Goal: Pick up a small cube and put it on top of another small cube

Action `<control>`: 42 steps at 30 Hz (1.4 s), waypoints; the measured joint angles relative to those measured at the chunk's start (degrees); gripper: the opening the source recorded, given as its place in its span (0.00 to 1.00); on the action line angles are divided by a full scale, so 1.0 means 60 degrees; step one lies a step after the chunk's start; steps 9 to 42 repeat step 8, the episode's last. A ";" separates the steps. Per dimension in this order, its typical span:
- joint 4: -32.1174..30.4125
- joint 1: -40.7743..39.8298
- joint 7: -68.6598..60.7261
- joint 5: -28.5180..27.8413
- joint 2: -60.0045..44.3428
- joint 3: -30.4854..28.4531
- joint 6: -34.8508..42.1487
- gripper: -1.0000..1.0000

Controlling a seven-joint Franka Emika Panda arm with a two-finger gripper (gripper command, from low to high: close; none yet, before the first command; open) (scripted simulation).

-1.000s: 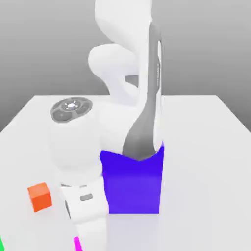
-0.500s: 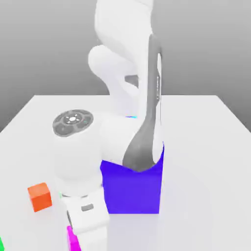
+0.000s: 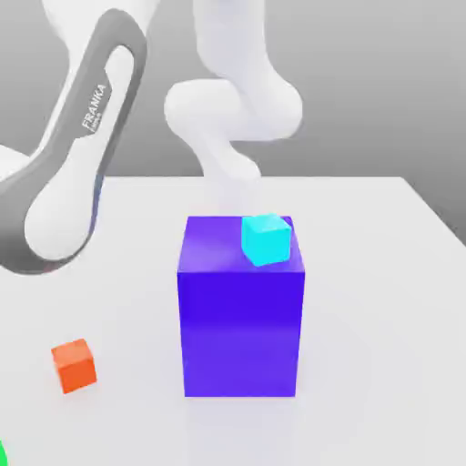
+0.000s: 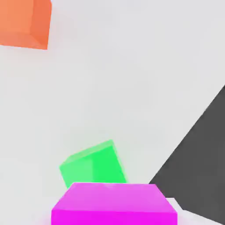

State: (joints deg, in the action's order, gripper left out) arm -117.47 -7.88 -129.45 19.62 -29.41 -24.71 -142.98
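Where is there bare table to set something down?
Open: the tabletop on the exterior view's right of the big purple-blue block, and the strip between that block and the small orange cube. Crowded: around the small green block, with the small magenta-pink cube close by in the hand view.

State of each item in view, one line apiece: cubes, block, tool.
Magenta cube: held up at the tool, not placed on another cube.
Green cube: partly hidden behind the magenta one in the hand view.
Orange cube: on the table, nothing on top.
Cyan cube: resting on top of the big block, nothing on it.
Purple-blue block: upright on the table, bearing the cyan cube.
Tool: shut on the magenta cube.
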 joint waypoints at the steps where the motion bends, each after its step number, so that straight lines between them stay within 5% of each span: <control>1: 0.0042 -0.0154 -0.0150 0.0180 -0.0299 0.0171 -0.0244 1.00; 42: 0.0055 -0.0207 -0.0193 0.0204 -0.0332 0.0215 -0.0274 1.00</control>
